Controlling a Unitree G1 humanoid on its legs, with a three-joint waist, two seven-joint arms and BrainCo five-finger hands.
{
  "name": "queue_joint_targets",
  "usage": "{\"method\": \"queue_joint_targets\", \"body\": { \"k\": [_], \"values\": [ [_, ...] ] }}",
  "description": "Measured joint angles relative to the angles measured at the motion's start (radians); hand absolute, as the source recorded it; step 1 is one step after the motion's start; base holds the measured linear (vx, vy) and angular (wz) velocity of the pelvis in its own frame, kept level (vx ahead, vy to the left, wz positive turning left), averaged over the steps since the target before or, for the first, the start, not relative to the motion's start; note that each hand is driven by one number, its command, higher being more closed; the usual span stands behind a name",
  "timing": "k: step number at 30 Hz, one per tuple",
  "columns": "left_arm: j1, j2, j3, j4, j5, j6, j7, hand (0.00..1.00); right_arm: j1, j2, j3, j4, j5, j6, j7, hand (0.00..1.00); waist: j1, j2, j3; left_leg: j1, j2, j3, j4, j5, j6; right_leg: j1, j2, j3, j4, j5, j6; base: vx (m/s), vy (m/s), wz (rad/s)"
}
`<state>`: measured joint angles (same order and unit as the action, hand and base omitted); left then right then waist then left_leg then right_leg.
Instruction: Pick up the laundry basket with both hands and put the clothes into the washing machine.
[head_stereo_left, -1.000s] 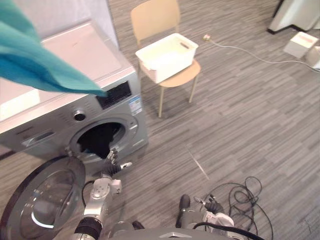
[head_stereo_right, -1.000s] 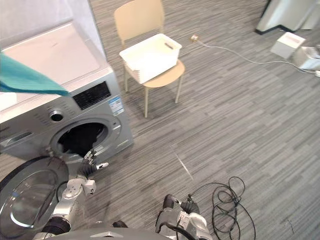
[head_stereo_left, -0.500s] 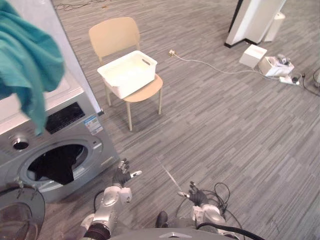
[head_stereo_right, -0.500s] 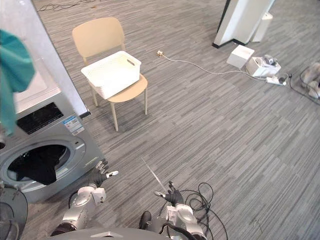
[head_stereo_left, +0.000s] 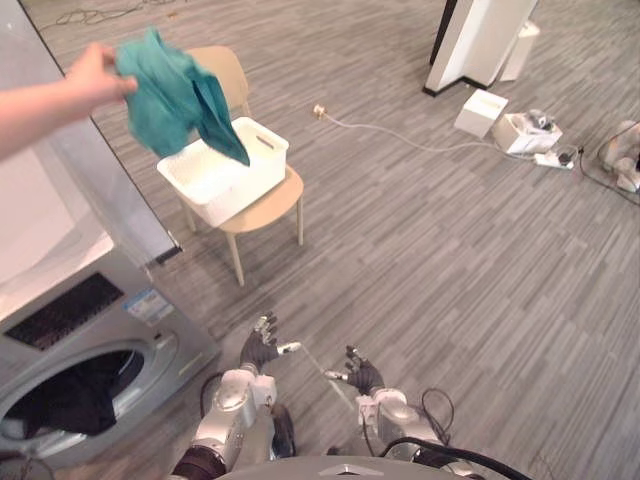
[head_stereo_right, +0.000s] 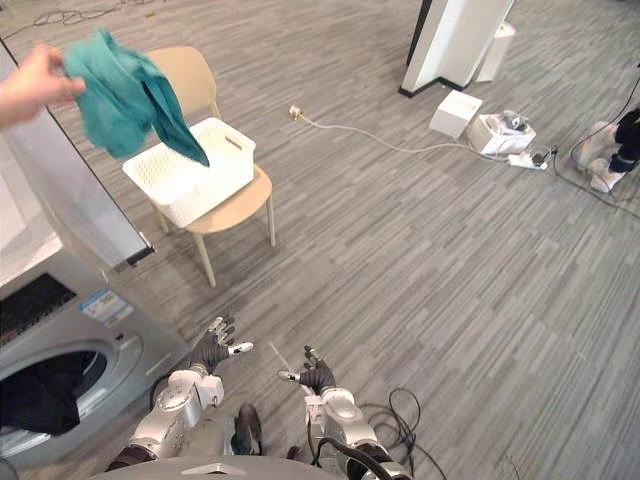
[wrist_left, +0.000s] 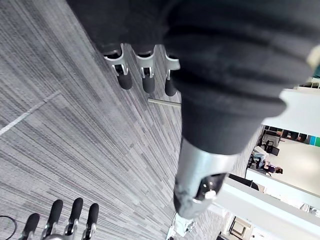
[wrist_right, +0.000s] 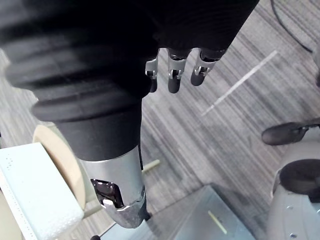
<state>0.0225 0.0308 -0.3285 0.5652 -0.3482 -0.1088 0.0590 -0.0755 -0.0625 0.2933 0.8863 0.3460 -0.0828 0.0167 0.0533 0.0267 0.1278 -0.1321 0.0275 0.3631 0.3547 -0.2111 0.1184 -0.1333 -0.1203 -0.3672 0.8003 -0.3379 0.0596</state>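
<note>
Left eye view: the white laundry basket (head_stereo_left: 222, 172) sits on the seat of a pale wooden chair (head_stereo_left: 272, 203), up at about 11 o'clock in the scene. Its long axis runs from roughly 8 o'clock to 2 o'clock, and a handle slot shows in the short end wall that faces 2 o'clock. The opposite short end points toward the washing machine (head_stereo_left: 85, 310). A person's hand (head_stereo_left: 95, 75) holds a teal garment (head_stereo_left: 175, 95) above the basket's 10 o'clock side, the cloth's lower tip hanging over the rim.

The machine stands at 7 o'clock from the basket, with dark clothes (head_stereo_left: 65, 395) showing in its round opening.

Both robot hands hang low over the floor, well apart from the chair. From the left hand (head_stereo_left: 260, 348) the basket lies near 12 o'clock; from the right hand (head_stereo_left: 362, 375) it lies at 11 o'clock. The left is the nearer of the two. Each wrist view shows straight, spread fingers with nothing in them.

As I judge it, a two-handed lift calls for an approach toward 12 o'clock, with one hand going to each short end of the basket.
</note>
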Motion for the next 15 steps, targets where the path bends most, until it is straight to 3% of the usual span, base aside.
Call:
{"method": "queue_joint_targets", "body": {
  "k": [2,5,6,8,11,12,13,14,15],
  "values": [
    [-0.006,0.007,0.007,-0.003,-0.001,0.000,0.001,0.00,0.007,0.010,-0.001,0.000,-0.001,0.000,0.005,0.00,-0.005,0.002,0.000,0.052,0.001,-0.041,-0.029,0.001,-0.002,0.000,-0.033,-0.010,-0.067,-0.013,-0.021,0.27,-0.027,0.44],
    [-0.015,0.010,0.015,-0.003,-0.004,0.000,0.001,0.00,0.018,0.007,-0.005,0.001,0.000,0.000,0.006,0.00,-0.012,0.008,0.003,0.089,0.030,-0.123,-0.065,0.002,-0.034,-0.043,-0.036,0.033,-0.232,0.002,-0.003,0.25,-0.149,0.77],
    [-0.014,0.010,0.014,-0.001,-0.004,0.000,0.002,0.00,0.019,0.004,-0.006,0.001,0.000,0.000,0.006,0.00,-0.013,0.011,0.006,0.097,0.040,-0.146,-0.073,0.002,-0.052,-0.058,-0.030,0.076,-0.296,0.030,0.005,0.23,-0.235,0.66],
    [-0.014,0.010,0.015,0.014,-0.003,0.000,0.002,0.00,0.036,0.003,-0.028,0.004,0.000,0.000,0.005,0.00,-0.015,0.010,0.008,0.116,0.065,-0.204,-0.075,-0.010,-0.100,-0.078,-0.031,0.186,-0.470,0.144,0.023,0.20,-0.295,0.68],
    [-0.019,0.011,0.015,0.045,-0.001,0.000,0.003,0.00,0.042,0.004,-0.030,0.022,0.000,0.001,0.005,0.00,-0.026,0.002,0.011,0.124,0.091,-0.276,-0.059,-0.041,-0.172,-0.075,-0.041,0.232,-0.606,0.257,0.039,0.20,-0.379,0.69],
    [-0.019,0.022,0.013,0.046,-0.001,0.000,0.003,0.00,0.046,0.011,-0.030,0.030,0.000,0.002,0.006,0.00,-0.025,-0.039,0.007,0.134,0.087,-0.300,-0.059,-0.059,-0.206,-0.063,-0.058,0.264,-0.648,0.278,0.040,0.21,-0.520,0.76],
    [-0.022,0.027,0.013,0.056,0.000,0.001,0.003,0.00,0.055,0.013,-0.036,0.031,0.000,0.003,0.007,0.00,-0.030,-0.061,0.008,0.141,0.093,-0.341,-0.051,-0.082,-0.253,-0.063,-0.060,0.272,-0.610,0.347,0.084,0.25,-0.638,0.80],
    [-0.024,0.026,0.012,0.063,0.001,0.001,0.003,0.00,0.061,0.010,-0.043,0.025,0.000,0.003,0.006,0.00,-0.035,-0.043,0.007,0.148,0.115,-0.360,-0.056,-0.084,-0.264,-0.066,-0.037,0.268,-0.573,0.347,0.082,0.20,-0.537,0.63],
    [-0.020,0.007,0.012,0.077,0.000,0.001,0.003,0.00,0.060,-0.015,-0.047,0.013,0.000,0.001,0.007,0.00,-0.036,-0.010,-0.005,0.156,0.172,-0.383,-0.076,-0.087,-0.281,-0.079,0.014,0.243,-0.526,0.305,0.050,0.24,-0.470,0.33]
  ]
}}
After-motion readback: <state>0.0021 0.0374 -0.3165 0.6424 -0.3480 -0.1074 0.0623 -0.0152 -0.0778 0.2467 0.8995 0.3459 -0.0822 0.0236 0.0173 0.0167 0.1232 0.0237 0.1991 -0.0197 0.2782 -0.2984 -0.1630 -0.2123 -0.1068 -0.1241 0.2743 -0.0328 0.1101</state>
